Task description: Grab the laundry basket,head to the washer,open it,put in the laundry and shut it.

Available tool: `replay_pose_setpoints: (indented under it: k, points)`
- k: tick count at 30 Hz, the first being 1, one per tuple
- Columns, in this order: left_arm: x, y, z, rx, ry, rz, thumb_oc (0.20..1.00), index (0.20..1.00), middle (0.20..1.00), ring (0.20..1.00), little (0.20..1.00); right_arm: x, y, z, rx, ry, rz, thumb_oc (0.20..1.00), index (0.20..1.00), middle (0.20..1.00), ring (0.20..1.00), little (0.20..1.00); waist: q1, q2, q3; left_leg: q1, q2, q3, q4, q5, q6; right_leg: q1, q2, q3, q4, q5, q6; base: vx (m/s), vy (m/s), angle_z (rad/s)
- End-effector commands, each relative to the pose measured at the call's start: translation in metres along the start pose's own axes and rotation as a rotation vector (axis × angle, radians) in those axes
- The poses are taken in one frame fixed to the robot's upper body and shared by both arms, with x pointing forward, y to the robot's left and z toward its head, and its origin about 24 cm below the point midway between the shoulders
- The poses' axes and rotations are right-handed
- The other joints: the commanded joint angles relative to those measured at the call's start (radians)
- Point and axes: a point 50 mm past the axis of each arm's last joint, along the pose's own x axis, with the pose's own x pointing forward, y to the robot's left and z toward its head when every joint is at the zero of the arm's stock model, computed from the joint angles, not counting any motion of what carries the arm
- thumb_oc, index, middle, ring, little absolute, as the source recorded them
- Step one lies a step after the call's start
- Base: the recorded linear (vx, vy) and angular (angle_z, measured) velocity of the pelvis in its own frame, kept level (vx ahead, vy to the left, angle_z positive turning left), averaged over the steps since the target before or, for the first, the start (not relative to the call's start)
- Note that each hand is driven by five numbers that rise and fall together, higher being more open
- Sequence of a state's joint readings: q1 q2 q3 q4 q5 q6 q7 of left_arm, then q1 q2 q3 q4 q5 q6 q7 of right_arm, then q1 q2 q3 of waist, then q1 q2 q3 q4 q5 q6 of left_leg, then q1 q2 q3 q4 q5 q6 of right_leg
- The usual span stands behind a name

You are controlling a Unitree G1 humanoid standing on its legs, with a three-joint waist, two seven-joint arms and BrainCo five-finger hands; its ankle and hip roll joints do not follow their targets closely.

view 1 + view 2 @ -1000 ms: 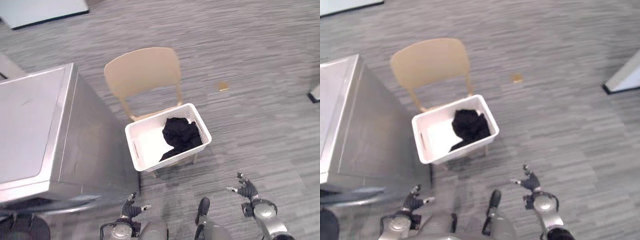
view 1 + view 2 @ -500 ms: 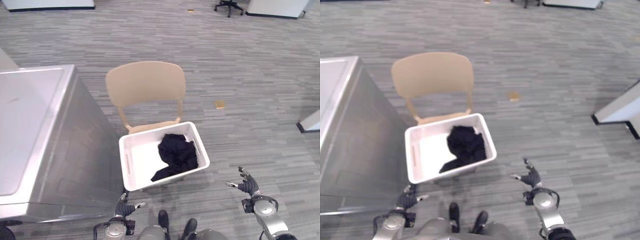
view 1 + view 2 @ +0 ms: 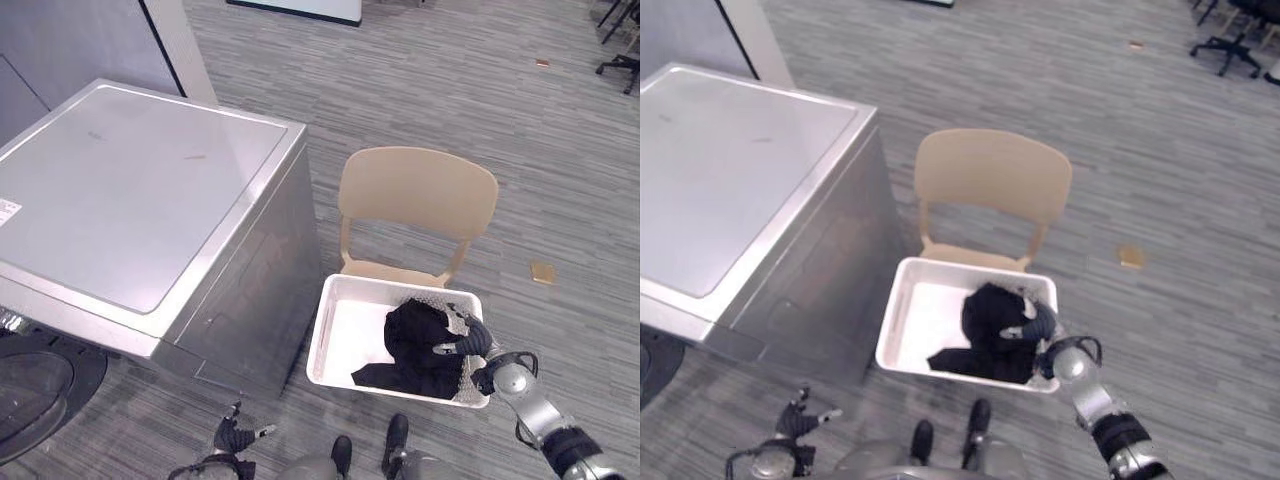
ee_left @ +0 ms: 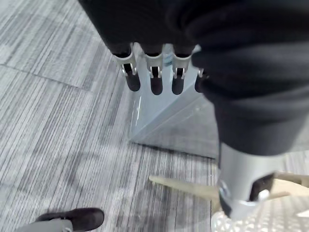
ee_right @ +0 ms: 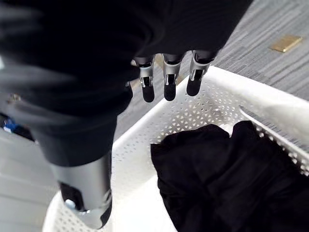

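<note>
In the left eye view, a white laundry basket [image 3: 335, 335] sits on the seat of a tan chair [image 3: 417, 190], just to the right of a silver washer [image 3: 150, 210] whose flat lid is closed. A bundle of black laundry [image 3: 415, 350] lies in the right half of the basket, with the left half showing bare white floor. The right hand [image 3: 476, 340] hangs over the basket's right rim, fingers loosely spread and grasping nothing, right beside the black laundry. The left hand [image 3: 233, 437] is low, in front of the washer's near corner and well apart from the basket, fingers also relaxed and empty. A small tan scrap [image 3: 543, 272] lies on the grey carpet to the right of the chair, and a black office chair base [image 3: 620, 62] stands far beyond it. The right eye view shows the same layout, the washer's side panel close against the basket's left wall. In the left wrist view, straight fingers [image 4: 152, 72] point toward the washer's lower corner [image 4: 164, 121] and a tan chair leg [image 4: 183, 186] on the carpet. In the right wrist view, straight fingers [image 5: 166, 77] hover above the basket's perforated wall [image 5: 203, 108], with the black laundry just beneath them.
</note>
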State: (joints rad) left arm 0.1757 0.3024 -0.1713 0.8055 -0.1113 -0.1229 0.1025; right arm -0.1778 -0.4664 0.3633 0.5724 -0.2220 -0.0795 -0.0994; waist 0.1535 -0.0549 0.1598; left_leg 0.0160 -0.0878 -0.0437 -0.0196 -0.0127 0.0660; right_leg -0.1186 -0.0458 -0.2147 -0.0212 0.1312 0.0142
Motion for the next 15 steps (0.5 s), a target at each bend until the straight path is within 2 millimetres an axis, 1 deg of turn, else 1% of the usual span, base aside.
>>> replay_pose_setpoints:
  k: [1, 2, 4, 6, 8, 10, 12, 14, 15]
  points:
    - [0.009, 0.007, 0.021, 0.029, -0.078, 0.013, 1.0, 1.0, 1.0, 1.0, 1.0, 0.004, -0.019, 0.011, -0.134, -0.067, -0.047, 1.0, 1.0, 1.0, 1.0, 1.0, 0.002, -0.014, 0.004, -0.078, 0.045, 0.011, -0.005, -0.001, -0.056, 0.065, -0.021, 0.003, 0.017, -0.139, 0.105, -0.07, -0.087, 0.22]
    - [0.01, 0.007, 0.023, 0.041, -0.081, 0.013, 1.0, 1.0, 1.0, 1.0, 1.0, 0.013, -0.02, 0.009, -0.217, -0.035, -0.038, 1.0, 1.0, 1.0, 1.0, 1.0, 0.019, -0.011, 0.018, -0.099, 0.05, -0.014, -0.019, 0.019, -0.068, 0.062, -0.021, -0.029, -0.004, -0.137, 0.101, -0.11, -0.085, 0.21]
    - [0.012, 0.006, 0.028, 0.048, -0.096, 0.011, 1.0, 1.0, 1.0, 1.0, 1.0, 0.02, -0.025, 0.01, -0.282, -0.019, -0.052, 1.0, 1.0, 1.0, 1.0, 1.0, 0.041, -0.003, 0.044, -0.134, 0.051, -0.038, -0.022, 0.039, -0.075, 0.042, -0.021, -0.053, -0.005, -0.135, 0.096, -0.17, -0.079, 0.31]
    - [0.015, 0.005, 0.037, 0.044, -0.119, 0.014, 1.0, 1.0, 1.0, 1.0, 1.0, 0.03, -0.034, 0.014, -0.312, 0.001, -0.095, 1.0, 1.0, 1.0, 1.0, 1.0, 0.055, 0.006, 0.073, -0.179, 0.049, -0.06, -0.02, 0.06, -0.08, 0.008, -0.023, -0.074, -0.003, -0.13, 0.093, -0.19, -0.044, 0.59]
    - [0.018, 0.003, 0.047, 0.038, -0.149, 0.02, 1.0, 1.0, 1.0, 1.0, 1.0, 0.04, -0.046, 0.024, -0.325, 0.005, -0.151, 1.0, 1.0, 1.0, 1.0, 1.0, 0.065, 0.015, 0.1, -0.227, 0.047, -0.075, -0.018, 0.082, -0.089, -0.035, -0.023, -0.09, 0.005, -0.125, 0.089, -0.15, -0.019, 0.36]
    - [0.019, 0.001, 0.051, 0.037, -0.162, 0.018, 1.0, 1.0, 1.0, 1.0, 1.0, 0.044, -0.049, 0.026, -0.339, 0.017, -0.164, 1.0, 1.0, 1.0, 1.0, 1.0, 0.07, 0.018, 0.105, -0.244, 0.047, -0.083, -0.021, 0.09, -0.091, -0.052, -0.023, -0.094, 0.007, -0.124, 0.088, -0.06, -0.001, 0.26]
    - [0.021, -0.003, 0.057, 0.03, -0.183, 0.014, 1.0, 1.0, 1.0, 1.0, 1.0, 0.053, -0.058, 0.035, -0.388, 0.031, -0.197, 1.0, 1.0, 1.0, 1.0, 1.0, 0.084, 0.027, 0.129, -0.272, 0.049, -0.092, -0.026, 0.104, -0.096, -0.08, -0.022, -0.1, 0.015, -0.122, 0.084, -0.08, -0.008, 0.16]
    - [0.023, -0.006, 0.066, 0.021, -0.209, 0.012, 1.0, 1.0, 1.0, 1.0, 1.0, 0.058, -0.072, 0.036, -0.461, 0.078, -0.242, 1.0, 1.0, 1.0, 1.0, 1.0, 0.093, 0.035, 0.15, -0.311, 0.047, -0.102, -0.025, 0.118, -0.099, -0.118, -0.021, -0.105, 0.022, -0.118, 0.08, -0.1, -0.012, 0.21]
    - [0.025, -0.007, 0.078, 0.011, -0.243, 0.016, 1.0, 1.0, 1.0, 1.0, 1.0, 0.063, -0.095, 0.04, -0.518, 0.131, -0.306, 1.0, 1.0, 1.0, 1.0, 1.0, 0.106, 0.047, 0.17, -0.344, 0.045, -0.11, -0.025, 0.13, -0.102, -0.153, -0.02, -0.107, 0.03, -0.115, 0.076, -0.13, 0.009, 0.3]
